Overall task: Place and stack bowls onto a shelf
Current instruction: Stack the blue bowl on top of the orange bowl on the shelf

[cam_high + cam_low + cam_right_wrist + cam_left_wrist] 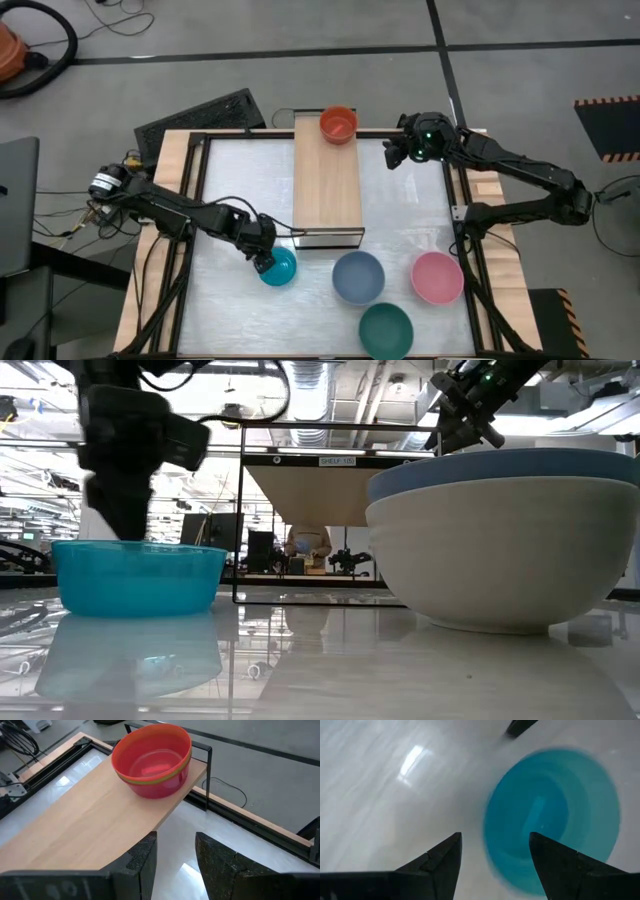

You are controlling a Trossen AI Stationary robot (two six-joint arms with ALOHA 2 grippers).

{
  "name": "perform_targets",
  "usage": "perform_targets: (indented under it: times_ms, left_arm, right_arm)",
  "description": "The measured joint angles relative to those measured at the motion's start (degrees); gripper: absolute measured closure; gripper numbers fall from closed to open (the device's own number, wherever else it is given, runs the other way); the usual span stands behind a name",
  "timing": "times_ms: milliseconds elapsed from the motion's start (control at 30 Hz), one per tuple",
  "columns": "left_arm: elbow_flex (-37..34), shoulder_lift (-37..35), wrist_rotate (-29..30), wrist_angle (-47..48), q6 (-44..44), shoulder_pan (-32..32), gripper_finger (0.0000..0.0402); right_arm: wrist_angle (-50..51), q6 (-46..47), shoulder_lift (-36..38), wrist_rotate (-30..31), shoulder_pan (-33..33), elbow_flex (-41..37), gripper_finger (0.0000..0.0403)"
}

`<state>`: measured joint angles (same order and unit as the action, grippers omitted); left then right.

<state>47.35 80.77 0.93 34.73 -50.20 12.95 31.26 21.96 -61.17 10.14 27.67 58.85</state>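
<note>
We see the cyan bowl (279,267) on the surface (240,310) just off the shelf's (327,185) front corner, with our left claw (263,262) spread over its rim. The red bowl (338,124) sits stacked at the shelf's far end; our right claw (394,153) hovers beside it, fingers apart, holding nothing.

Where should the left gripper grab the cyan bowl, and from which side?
Probably the rim. The cyan bowl sits upright and open on the table, with no handle. Come straight down with the open left gripper, one finger inside the wall and one outside, on the rim nearest the arm, where the fingers hang now.
</note>
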Motion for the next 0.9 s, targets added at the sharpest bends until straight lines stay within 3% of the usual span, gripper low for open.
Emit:
perform_targets:
  times_ms: [267, 433, 733, 900]
  left_arm:
    - [0.0, 2.8, -3.7, -2.9, 2.4, -0.2, 0.0212]
    - [0.0, 2.8, -4.1, -0.5, 2.7, -0.2, 0.0262]
    - [-5.2, 2.8, -7.9, -0.3, -1.8, -0.3, 0.0387]
    - [-4.6, 2.3, -9.8, -0.8, -4.9, -0.3, 0.0400]
  right_arm:
    - [-0.4, 0.0, 0.0, -3.0, 1.9, 0.0, 0.0242]
    - [-0.4, 0.0, 0.0, -2.9, 3.3, 0.0, 0.0242]
    - [-0.4, -2.5, 0.0, -2.9, 4.4, 0.0, 0.0242]
    - [-0.4, -2.5, 0.0, -3.3, 4.4, 0.0, 0.0242]
